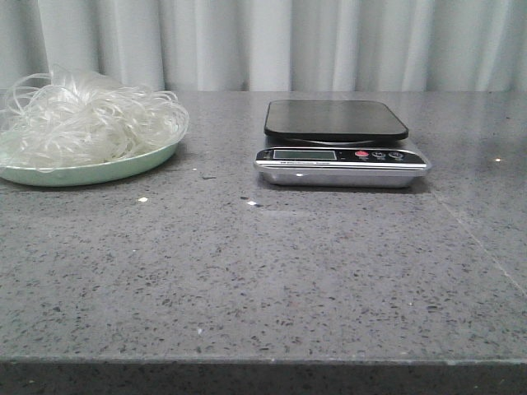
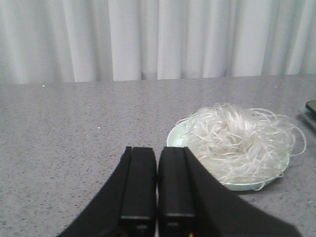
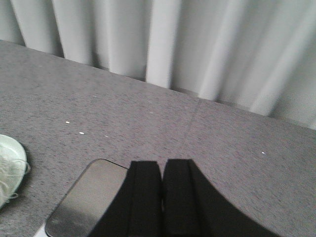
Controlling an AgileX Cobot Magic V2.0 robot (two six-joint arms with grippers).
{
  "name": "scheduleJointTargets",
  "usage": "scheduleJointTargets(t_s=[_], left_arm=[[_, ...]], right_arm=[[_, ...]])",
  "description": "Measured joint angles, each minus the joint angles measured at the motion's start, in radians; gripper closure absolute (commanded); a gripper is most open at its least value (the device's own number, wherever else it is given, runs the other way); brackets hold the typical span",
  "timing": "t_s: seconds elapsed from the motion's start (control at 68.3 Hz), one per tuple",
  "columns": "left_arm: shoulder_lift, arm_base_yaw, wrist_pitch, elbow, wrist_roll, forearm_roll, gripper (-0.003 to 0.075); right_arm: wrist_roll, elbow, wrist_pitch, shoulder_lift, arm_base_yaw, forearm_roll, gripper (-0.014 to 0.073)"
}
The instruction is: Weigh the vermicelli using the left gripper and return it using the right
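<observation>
Vermicelli (image 1: 86,115): loose whitish tangle heaped on a pale green plate (image 1: 90,173), far left of the grey speckled table (image 1: 263,280); stray loops hang past the plate's rim.
Scale (image 1: 339,148): black weighing platform on a silver base, right of centre, well apart from the plate; platform bare. Display and a red button face the front camera.
Backdrop: pale pleated curtain (image 1: 329,41) behind the table's far edge.
Front view only: the scale's front panel with display and buttons; neither arm appears here.
Left wrist view only: left gripper (image 2: 157,190), black, fingers pressed together with only a thin seam between them, holding nothing. The vermicelli lies ahead and to one side of it, not touching; a sliver of the scale shows at the frame edge.
Right wrist view only: right gripper (image 3: 162,192), black, fingers likewise clenched together, empty. It sits above the table next to the scale's dark platform; whether it touches the platform cannot be told. A slice of the plate's rim shows at the frame edge, with a few strands on it.
</observation>
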Motion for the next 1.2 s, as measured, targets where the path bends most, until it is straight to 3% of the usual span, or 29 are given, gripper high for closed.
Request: scheduleJointTargets(t_s=[0.22,0.586,0.82,1.201], left_arm=[[0.000,0.000,0.000,0.000,0.000,-0.050,0.0584],[0.000,0.000,-0.052,0.002,0.000,-0.034,0.0584],[0.000,0.000,-0.052,0.002,0.000,-0.027,0.0584],[0.000,0.000,-0.052,0.002,0.000,-0.025,0.0584]], right_arm=[[0.000,0.428,-0.187,-0.328,-0.105,-0.004,0.0442],[0.000,0.975,-0.459,-0.794,-0.116,-0.004,0.0442],[0.000,1.102,-0.484,-0.952,-0.116,-0.004,0.0442],[0.000,1.115,-0.490,-0.966,-0.116,-0.004,0.0442]])
